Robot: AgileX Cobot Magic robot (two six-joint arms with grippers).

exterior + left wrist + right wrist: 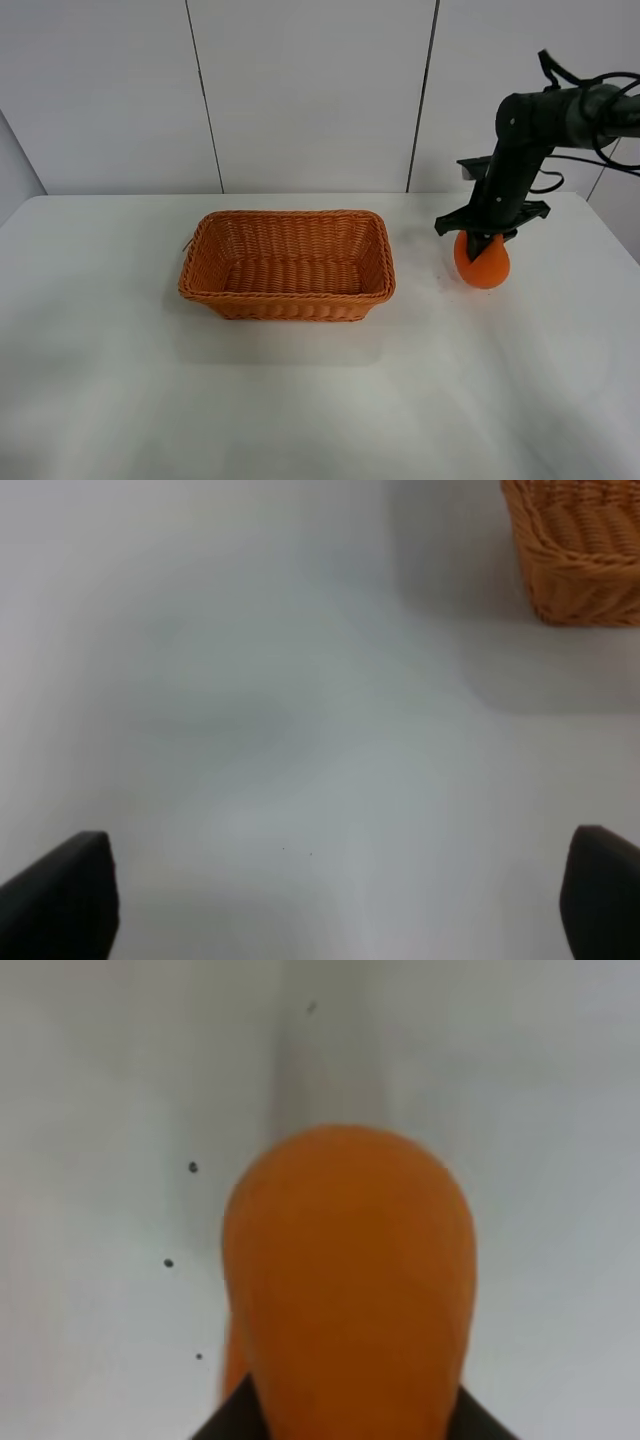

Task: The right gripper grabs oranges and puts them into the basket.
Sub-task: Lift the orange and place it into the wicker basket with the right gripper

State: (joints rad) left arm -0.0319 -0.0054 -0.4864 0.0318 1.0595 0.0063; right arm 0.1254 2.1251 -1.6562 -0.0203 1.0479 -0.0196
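The right gripper is reaching down from its black arm at the far right of the white table and is sitting right on top of the orange. In the right wrist view the orange is filling the lower middle of the picture, and the black fingers are pressing against it on both sides, so the claw is clamped on the fruit. Whether the orange is resting on the table or hanging just above it cannot be told; a faint shadow is lying right under it. A few small dark specks are showing on the table beside it.

The woven wicker basket is standing upright near the middle of the table, to the left of the orange and clearly apart from it, with its opening facing up.

The left gripper is hovering over bare table with its two fingers spread wide apart, holding nothing. A corner of the basket is showing in its wrist view. A pale panelled wall is standing behind the table.
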